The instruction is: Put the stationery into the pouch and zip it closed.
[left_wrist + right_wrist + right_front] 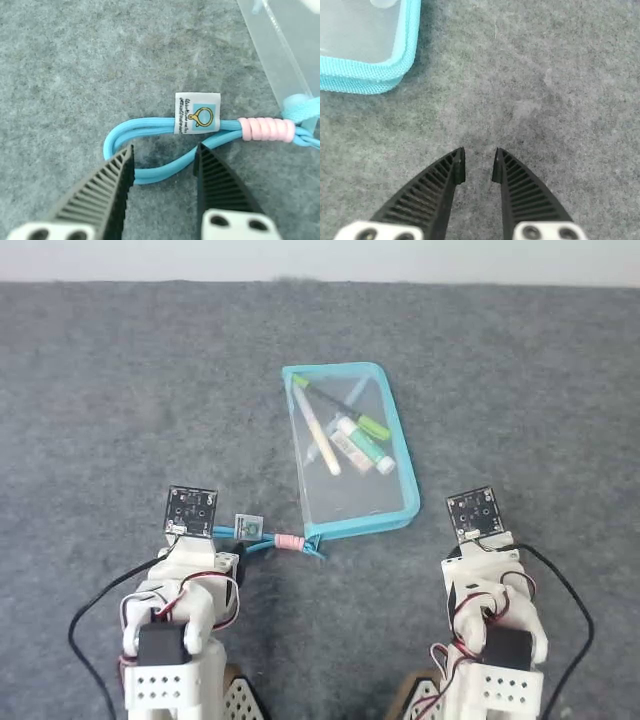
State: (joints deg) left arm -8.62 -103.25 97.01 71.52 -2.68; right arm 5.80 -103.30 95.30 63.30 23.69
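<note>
- Left hand (164, 150): jaws moderately apart, clamped on nothing, tips set either side of the blue pull cord (150, 127) at its looped end.
- Right hand (479, 152): tips slightly parted, empty, over bare bench (560, 75) near the pouch's corner.
- Cord: probably soft, limp and light; best pinched across both strands, short of the white label (197, 113).
- Pouch (405, 455): farther off, flat at mid-bench, stationery (345, 435) inside; likely flimsy, prone to sliding when tugged.

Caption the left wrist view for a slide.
Open left gripper at the blue cord loop, beside its white tag.
</note>
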